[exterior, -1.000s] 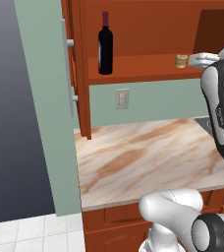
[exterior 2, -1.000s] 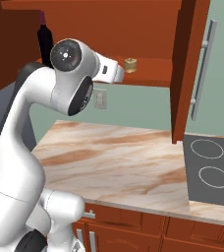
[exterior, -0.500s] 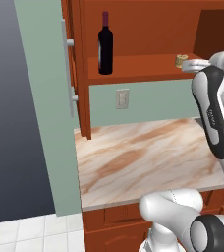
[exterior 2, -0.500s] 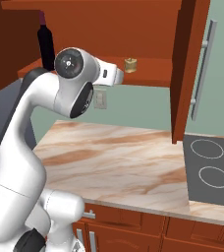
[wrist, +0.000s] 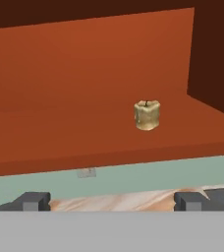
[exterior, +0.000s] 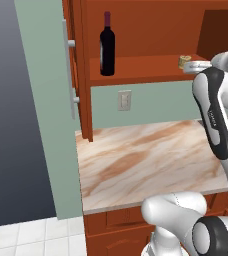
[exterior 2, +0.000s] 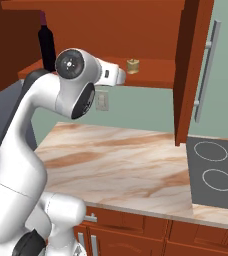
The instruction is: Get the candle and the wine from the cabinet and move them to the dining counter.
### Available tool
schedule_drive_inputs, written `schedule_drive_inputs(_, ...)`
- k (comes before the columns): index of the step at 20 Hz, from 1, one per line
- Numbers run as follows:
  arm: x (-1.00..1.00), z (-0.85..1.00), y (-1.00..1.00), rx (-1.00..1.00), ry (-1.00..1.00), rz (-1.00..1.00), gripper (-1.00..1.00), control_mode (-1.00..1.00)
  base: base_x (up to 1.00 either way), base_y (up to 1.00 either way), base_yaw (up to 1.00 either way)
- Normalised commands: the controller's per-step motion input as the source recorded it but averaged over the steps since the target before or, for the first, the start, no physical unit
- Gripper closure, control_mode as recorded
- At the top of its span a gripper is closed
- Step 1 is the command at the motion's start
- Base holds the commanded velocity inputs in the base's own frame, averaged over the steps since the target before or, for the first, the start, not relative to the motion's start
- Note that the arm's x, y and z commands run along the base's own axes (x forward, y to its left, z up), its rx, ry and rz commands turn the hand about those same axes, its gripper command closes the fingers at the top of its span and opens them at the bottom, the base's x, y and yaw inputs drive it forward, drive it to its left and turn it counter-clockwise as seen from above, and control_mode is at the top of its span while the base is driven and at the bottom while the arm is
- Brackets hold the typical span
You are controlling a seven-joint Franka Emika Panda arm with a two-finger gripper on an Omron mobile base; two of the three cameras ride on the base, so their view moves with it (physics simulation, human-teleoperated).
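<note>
The open reddish-brown cabinet [exterior: 151,70] holds both things on its floor. The dark wine bottle [exterior: 107,46] with a maroon capsule stands upright at the left; in the right base view the wine bottle [exterior 2: 47,44] is partly behind the arm. The small tan candle [wrist: 147,115] sits toward the right; it is also the candle [exterior: 184,61] and the candle [exterior 2: 132,66]. My gripper [wrist: 111,201] is open, held in front of the cabinet's edge, short of the candle, with nothing between its fingertips [wrist: 33,201]. The dining counter is out of view.
A marble wall counter [exterior: 141,160] lies under the cabinet, with a black stovetop [exterior 2: 213,172] at its right. The open cabinet doors [exterior 2: 188,70] [exterior: 78,70] with silver bar handles [exterior 2: 206,70] jut out on both sides. A wall outlet [exterior: 124,100] sits below the cabinet.
The arm has shifted left and a little lower in the left base view, and the hand now sits closer to the candle. Bottle and candle have not moved.
</note>
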Motion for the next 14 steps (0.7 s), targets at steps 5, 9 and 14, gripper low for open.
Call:
schedule_drive_inputs(5,0.03,0.0,-0.07,-0.11,-0.01,0.0,-1.0,-1.0,0.0,0.0,0.0)
schedule_drive_inputs(9,0.03,0.0,-0.15,-0.07,-0.02,0.0,-1.0,-1.0,0.0,0.0,0.0)
schedule_drive_inputs(14,0.33,0.0,-0.12,0.0,0.0,0.0,-1.0,-1.0,0.0,0.0,0.0)
